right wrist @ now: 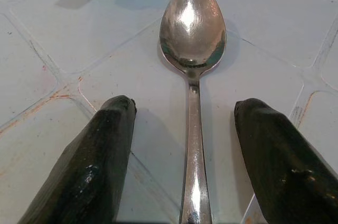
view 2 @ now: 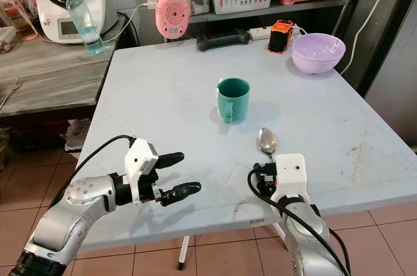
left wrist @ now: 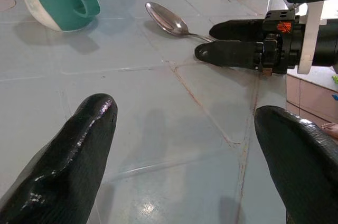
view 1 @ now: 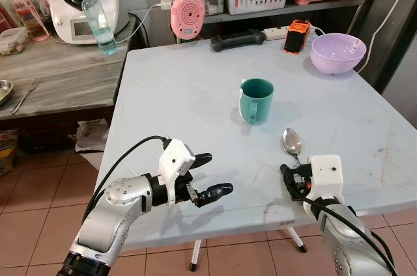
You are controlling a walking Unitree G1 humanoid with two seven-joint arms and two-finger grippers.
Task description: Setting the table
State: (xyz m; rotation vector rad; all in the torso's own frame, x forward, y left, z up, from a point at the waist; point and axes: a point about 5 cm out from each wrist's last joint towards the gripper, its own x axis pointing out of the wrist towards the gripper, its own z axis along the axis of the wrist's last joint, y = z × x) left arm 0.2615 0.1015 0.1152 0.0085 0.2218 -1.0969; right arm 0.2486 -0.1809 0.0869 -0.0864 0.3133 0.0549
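Pale blue bench (view 1: 195, 94) in front, scuffed and marked with faint tile lines. Near its middle, a teal mug (view 1: 256, 100), upright, handle turned toward the near-left. Just to the near-right of the mug, apart from it, a metal spoon (view 1: 291, 140) lying flat, bowl facing up and pointing away, handle running back toward the near edge.

Right pincer (right wrist: 185, 155) low over the near-right part of the bench, fingers apart and straddling the spoon handle, one black finger (right wrist: 90, 166) on each side with bench surface showing between finger and handle; not closed on it. From the left wrist, the same two fingers seen side-on, lying close above the bench at the handle end of the spoon.

Left pincer (view 1: 210, 175) over the near-left part of the bench, pointing right toward the other arm, fingers spread wide, holding nothing, well clear of mug and spoon.

At the far right corner, a lilac bowl (view 1: 337, 52), upright. Beside it to the left, an orange and black gadget (view 1: 297, 36) and a black bar-shaped object (view 1: 237, 40) along the far edge. Off to the far left on a separate grey counter, a clear water bottle (view 1: 99, 22).
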